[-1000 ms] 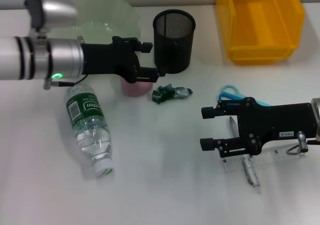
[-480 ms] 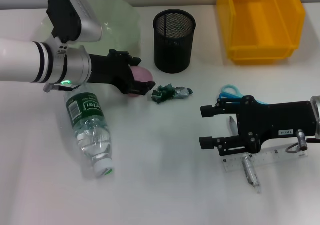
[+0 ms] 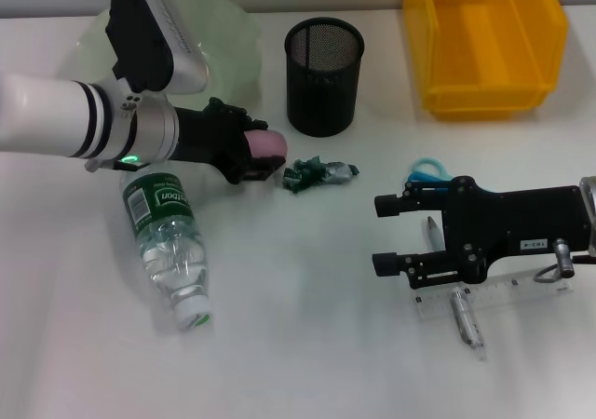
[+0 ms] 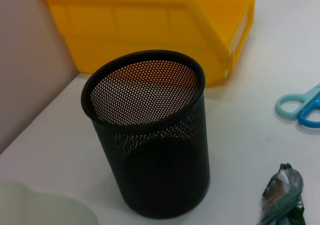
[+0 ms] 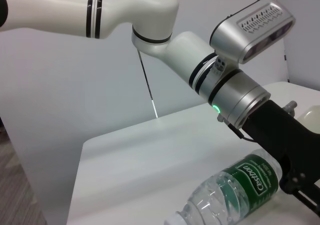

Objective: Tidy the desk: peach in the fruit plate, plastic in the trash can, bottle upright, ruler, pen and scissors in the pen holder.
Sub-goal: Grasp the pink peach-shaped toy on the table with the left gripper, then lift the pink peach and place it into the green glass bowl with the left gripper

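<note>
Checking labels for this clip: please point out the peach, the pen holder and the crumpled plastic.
peach (image 3: 268, 143), head view, on its exposed pink end.
pen holder (image 3: 323, 91), head view, on its mesh wall.
crumpled plastic (image 3: 317, 172), head view, on its green middle.

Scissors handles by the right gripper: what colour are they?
Light blue. The scissors handles show best in the left wrist view, beyond the pen holder.

White desk (image 3: 307, 363) (grey wall (image 5: 75, 85))
</note>
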{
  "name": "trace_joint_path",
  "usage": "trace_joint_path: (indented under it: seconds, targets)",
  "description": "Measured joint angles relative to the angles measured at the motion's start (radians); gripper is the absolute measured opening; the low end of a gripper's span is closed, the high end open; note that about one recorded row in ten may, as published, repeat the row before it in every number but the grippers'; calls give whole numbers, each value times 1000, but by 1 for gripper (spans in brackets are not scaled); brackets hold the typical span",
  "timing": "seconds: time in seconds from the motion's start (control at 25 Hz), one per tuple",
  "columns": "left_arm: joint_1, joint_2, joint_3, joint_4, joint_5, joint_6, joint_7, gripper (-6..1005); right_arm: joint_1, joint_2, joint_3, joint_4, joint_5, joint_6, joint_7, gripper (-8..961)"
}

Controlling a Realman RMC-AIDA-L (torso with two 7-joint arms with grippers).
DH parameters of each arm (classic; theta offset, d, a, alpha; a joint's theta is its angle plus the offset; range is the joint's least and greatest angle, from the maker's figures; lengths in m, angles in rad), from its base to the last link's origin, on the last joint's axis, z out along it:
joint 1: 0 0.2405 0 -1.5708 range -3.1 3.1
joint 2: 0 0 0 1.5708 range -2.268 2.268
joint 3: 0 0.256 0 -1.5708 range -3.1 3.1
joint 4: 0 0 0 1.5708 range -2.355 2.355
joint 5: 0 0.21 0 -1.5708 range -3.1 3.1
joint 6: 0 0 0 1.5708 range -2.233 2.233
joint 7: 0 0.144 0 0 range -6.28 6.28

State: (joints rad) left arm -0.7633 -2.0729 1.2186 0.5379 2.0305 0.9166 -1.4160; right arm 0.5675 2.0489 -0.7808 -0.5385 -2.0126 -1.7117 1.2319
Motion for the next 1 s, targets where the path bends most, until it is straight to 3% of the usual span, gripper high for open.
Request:
trace_joint_path:
  seconds: [0.08, 0.32, 0.4, 0.56, 0.76, 0.92, 1.0]
  targets:
    - [2, 0, 1, 6, -1, 2, 1, 661, 0, -1, 0, 0, 0, -1, 2, 765]
    - [4, 1, 2, 8, -8, 10, 1, 472, -1, -5, 0, 0, 0, -9, 5, 765]
    - [4, 1, 2, 9, -10, 11, 2, 251, -1, -5, 0, 0, 0, -11, 5, 765]
    - [18, 0, -5, 38, -38, 51, -3, 212, -3, -6, 0, 0, 0, -11, 5, 765]
    - [116, 7, -25, 179, -292, 213, 16, 180, -6, -7, 0, 0, 0, -12, 5, 765]
    - [163, 5, -65, 209, -428, 213, 37, 164, -6, -7, 0, 0, 0, -14, 5, 764]
    - [178, 4, -129, 149, -574, 157, 109, 155, -7, -5, 0, 0, 0, -20, 4, 764]
